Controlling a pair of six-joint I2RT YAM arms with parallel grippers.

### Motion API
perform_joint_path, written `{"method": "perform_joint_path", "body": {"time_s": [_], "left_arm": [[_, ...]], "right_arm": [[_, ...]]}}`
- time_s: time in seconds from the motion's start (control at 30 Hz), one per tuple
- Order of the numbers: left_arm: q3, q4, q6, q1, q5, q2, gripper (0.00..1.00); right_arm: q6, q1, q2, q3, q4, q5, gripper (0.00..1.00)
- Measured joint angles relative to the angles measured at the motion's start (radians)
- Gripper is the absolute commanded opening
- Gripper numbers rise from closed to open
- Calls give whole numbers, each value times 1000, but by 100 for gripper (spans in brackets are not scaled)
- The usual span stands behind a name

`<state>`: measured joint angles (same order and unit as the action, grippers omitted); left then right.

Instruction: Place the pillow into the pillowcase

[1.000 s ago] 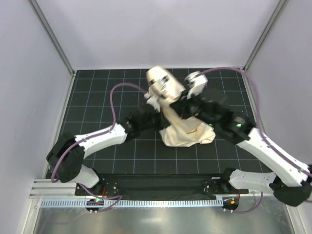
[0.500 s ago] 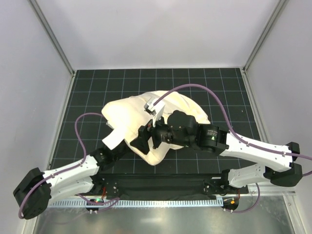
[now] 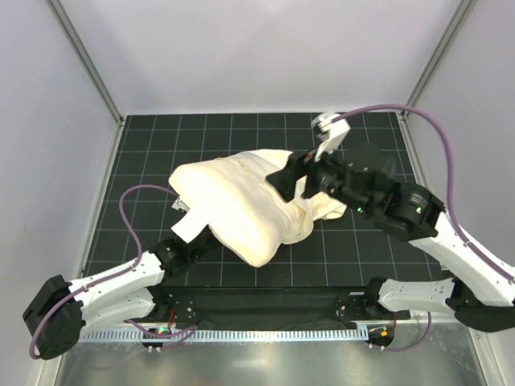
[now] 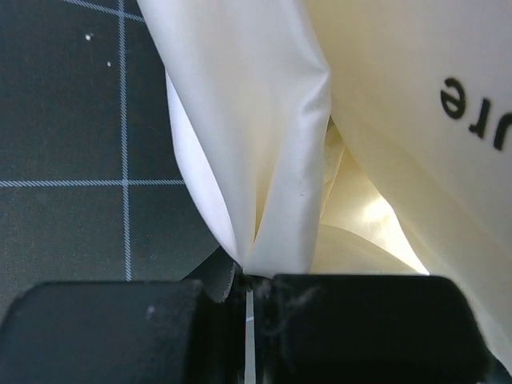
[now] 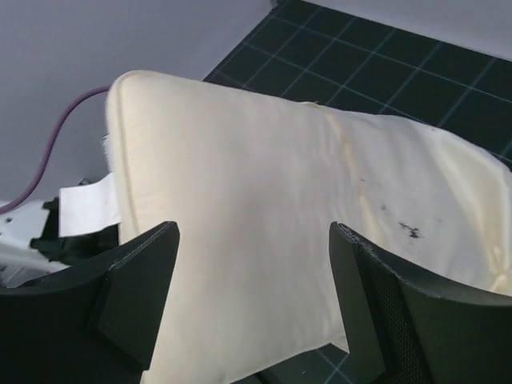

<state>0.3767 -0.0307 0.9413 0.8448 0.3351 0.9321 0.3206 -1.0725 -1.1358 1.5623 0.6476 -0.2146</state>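
Your left gripper (image 4: pixel 248 282) is pinched tight on a thin cream fold, the pillowcase (image 4: pixel 276 152) hem as best that cramped view tells, at the lower left of the top frame. Right gripper (image 5: pixel 254 298) hangs spread wide over the pillow (image 3: pixel 233 201), plump in mid-frame on the mat (image 3: pixel 145 161). Risk now: tug hard and that slim pinch slips free, or the right one bites both layers and seals the mouth.

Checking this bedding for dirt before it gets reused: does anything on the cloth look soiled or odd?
Yes. A few dark specks mark the cream fabric just ahead of the open right gripper, to the right of a yellowish puckered seam line. Whether they are stains or loose lint cannot be told.
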Motion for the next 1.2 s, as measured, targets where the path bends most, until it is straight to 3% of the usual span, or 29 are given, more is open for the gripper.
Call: {"method": "perform_joint_path", "body": {"time_s": [0.13,0.23,0.6,0.77,0.97,1.0,1.13,1.17,1.2], "left_arm": [[23,29,15,0,12,9,0],[31,51,24,0,14,10,0],[80,137,20,0,38,5,0],[85,156,20,0,42,1,0],[98,178,16,0,48,0,0],[98,180,15,0,50,0,0],[98,189,12,0,51,0,0],[100,192,11,0,51,0,0],[102,195,11,0,51,1,0]], "right_arm": [[3,230,79,-98,2,35,81],[3,308,81,-184,-10,58,77],[-43,365,-212,-365,-11,21,72],[-91,365,-264,-367,-39,47,70],[-129,365,-367,-358,-64,22,60],[-131,365,-389,-351,-62,8,57],[-137,363,-488,-296,-54,-42,29],[-137,360,-503,-282,-53,-55,16],[-136,358,-511,-273,-52,-63,10]]}}
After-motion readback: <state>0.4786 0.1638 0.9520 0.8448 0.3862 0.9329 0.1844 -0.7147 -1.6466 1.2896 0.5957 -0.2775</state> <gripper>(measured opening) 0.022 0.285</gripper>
